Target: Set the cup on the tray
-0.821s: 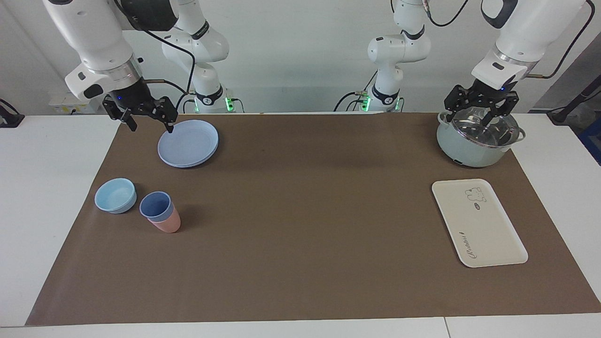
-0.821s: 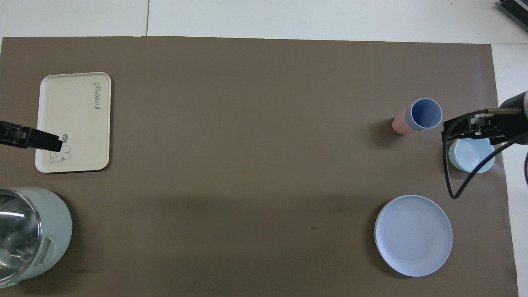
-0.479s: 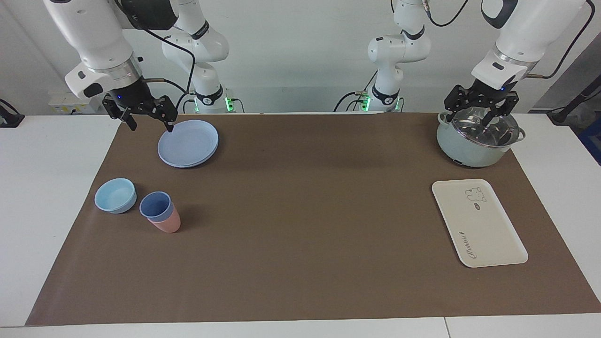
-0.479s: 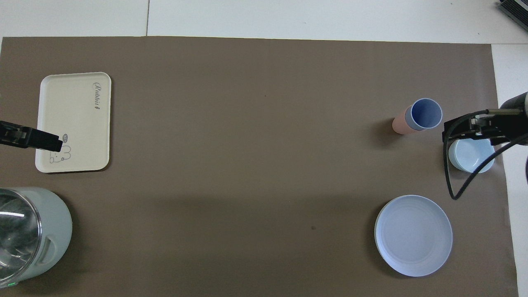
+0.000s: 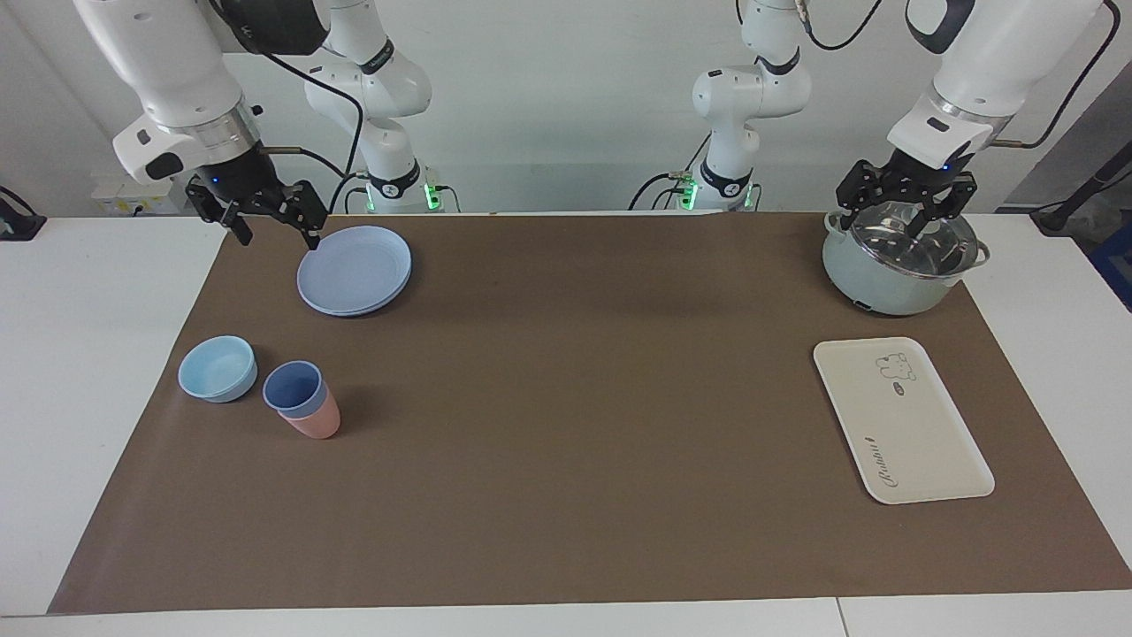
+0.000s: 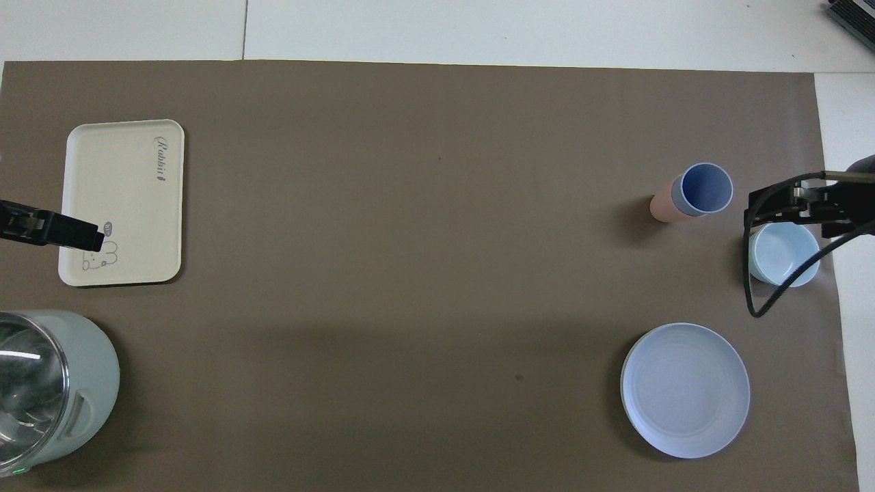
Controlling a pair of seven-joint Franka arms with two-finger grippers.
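Cup: the periwinkle cup (image 5: 294,388) sits nested inside a pink cup (image 5: 315,423), on the counter (image 5: 566,495) at the right arm's end, just beside the light-blue bowl (image 5: 217,368).
Tray: the cream tray (image 5: 902,420) lies bare at the left arm's end, well apart from the cup.
Right gripper: the right gripper (image 5: 268,223) hangs raised over the counter's edge by the round blue plate (image 5: 355,269), fingers spread open and holding nothing.
Left gripper: the left gripper (image 5: 904,209) waits raised near the tray, fingers open and empty.
Risk, nesting: the pink cup could lift along with the blue one if the fit is tight, or tip as they part.
Risk, crowding: a wide approach may knock the bowl.
Risk, distance: the tray looks beyond an easy reach for the right arm, so a handover or long carry could drop the cup.
Writing: script on the tray appears to read "Rabbit"; a small label under the bear drawing is unreadable.
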